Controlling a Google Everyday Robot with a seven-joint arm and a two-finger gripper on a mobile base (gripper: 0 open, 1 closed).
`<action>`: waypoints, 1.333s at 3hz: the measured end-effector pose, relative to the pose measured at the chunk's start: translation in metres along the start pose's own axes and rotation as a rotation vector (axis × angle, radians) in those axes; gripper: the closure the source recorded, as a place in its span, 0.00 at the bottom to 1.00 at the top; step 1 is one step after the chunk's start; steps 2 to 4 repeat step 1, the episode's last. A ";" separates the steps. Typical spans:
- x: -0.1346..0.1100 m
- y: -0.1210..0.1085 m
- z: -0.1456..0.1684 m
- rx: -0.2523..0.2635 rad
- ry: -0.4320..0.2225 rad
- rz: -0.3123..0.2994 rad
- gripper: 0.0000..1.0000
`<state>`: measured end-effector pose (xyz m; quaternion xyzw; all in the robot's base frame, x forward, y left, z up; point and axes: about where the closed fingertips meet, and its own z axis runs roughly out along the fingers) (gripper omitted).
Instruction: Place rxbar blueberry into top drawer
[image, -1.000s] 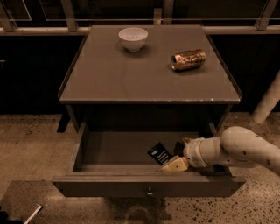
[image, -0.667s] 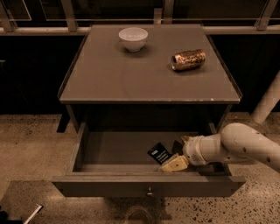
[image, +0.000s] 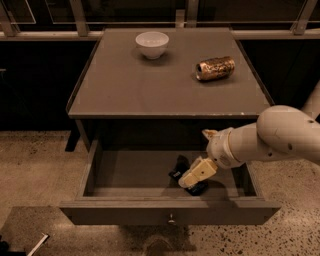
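Since the arm has lifted from a second ago, the gripper (image: 194, 178) now hangs over the right half of the open top drawer (image: 125, 212). It is wide open. The rxbar blueberry (image: 178, 167) lies on the drawer floor at the gripper's eight o'clock. Placement looks done, with only the retreat remaining.

Cream hand (image: 196, 160) beside dark rxbar blueberry (image: 178, 167)

No text, label or number can be read anywhere. The rxbar blueberry (image: 178, 167), lying in the open top drawer (image: 125, 212), shows only a dark wrapper. The can (image: 215, 68) on the tabletop (image: 150, 87) shows no legible brand. The gripper (image: 199, 169) hangs over the drawer's right half, just beside the bar.
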<state>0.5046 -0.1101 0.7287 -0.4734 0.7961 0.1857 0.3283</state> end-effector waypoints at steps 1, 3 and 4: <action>-0.006 0.001 -0.006 0.011 0.002 -0.013 0.00; -0.006 0.001 -0.006 0.011 0.002 -0.013 0.00; -0.006 0.001 -0.006 0.011 0.002 -0.013 0.00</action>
